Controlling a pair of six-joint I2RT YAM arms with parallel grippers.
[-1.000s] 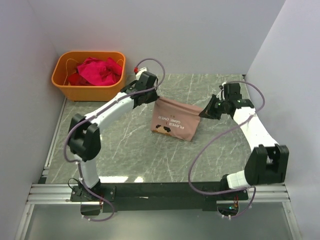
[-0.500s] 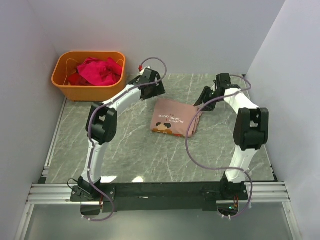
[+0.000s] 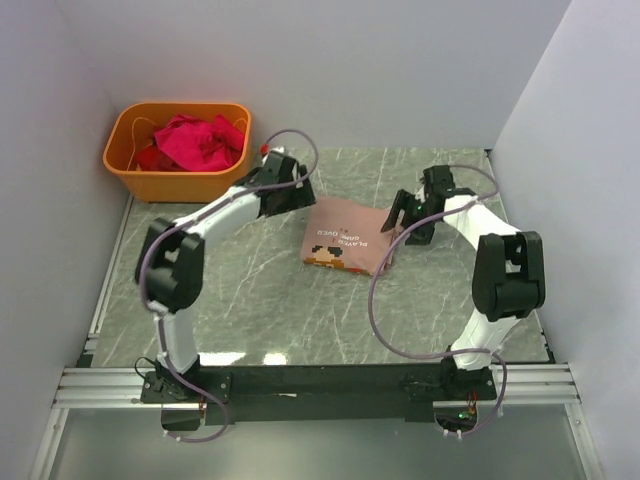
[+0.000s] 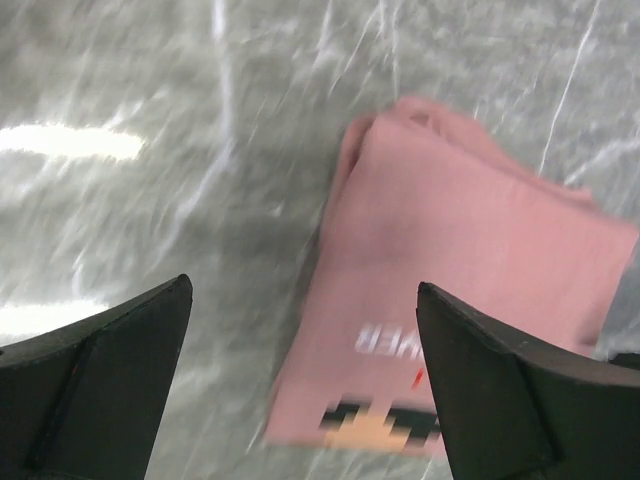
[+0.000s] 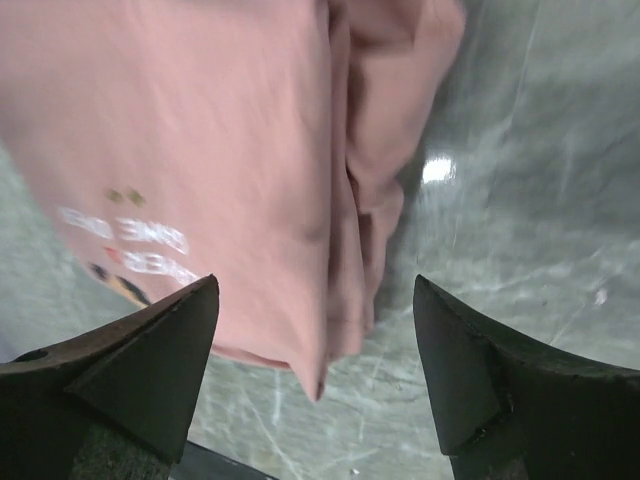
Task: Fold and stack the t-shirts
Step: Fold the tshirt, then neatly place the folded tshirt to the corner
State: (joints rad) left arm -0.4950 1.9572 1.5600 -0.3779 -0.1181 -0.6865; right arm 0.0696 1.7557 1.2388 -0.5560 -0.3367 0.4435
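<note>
Pink folded t-shirt (image 3: 345,238) lies flat on the marble table (image 3: 260,300) between the left gripper (image 3: 302,192) and right gripper (image 3: 402,224), both spread wide and empty; magenta shirts (image 3: 195,140) fill the orange tub (image 3: 170,182).

Orange tub (image 3: 170,185) at far-left corner of grey marbled table (image 3: 260,300), prob. plastic

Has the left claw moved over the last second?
Yes. The left claw has drawn back leftward, away from the pink shirt and slightly nearer the orange tub at the table's far left.
</note>
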